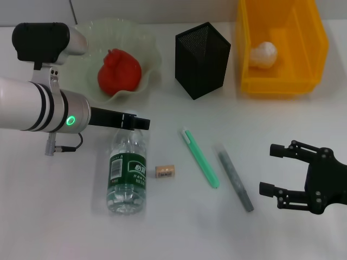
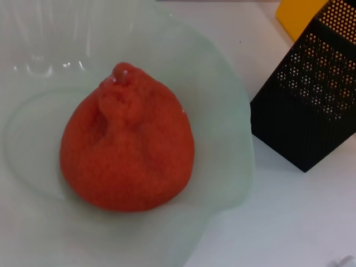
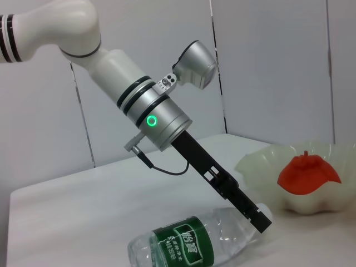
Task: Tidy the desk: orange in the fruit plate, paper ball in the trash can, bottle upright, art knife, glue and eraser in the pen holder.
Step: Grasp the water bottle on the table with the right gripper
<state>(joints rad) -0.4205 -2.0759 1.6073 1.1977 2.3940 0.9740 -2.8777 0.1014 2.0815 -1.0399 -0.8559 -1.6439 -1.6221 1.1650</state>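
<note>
The orange sat in the fruit plate at the table's far-left; the pen holder stood between it and the trash can, which held the paper ball. The bottle lay nearer the front edge, the eraser just right of it.

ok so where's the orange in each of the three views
Head view: the orange sits in the fruit plate, upper left, behind the left claw.
Left wrist view: it fills the middle of the picture, plate under it.
Right wrist view: lower right, inside the plate, beyond the lying bottle.
Shared landmark: the pale-green plate with the wavy rim, in all three.
</note>
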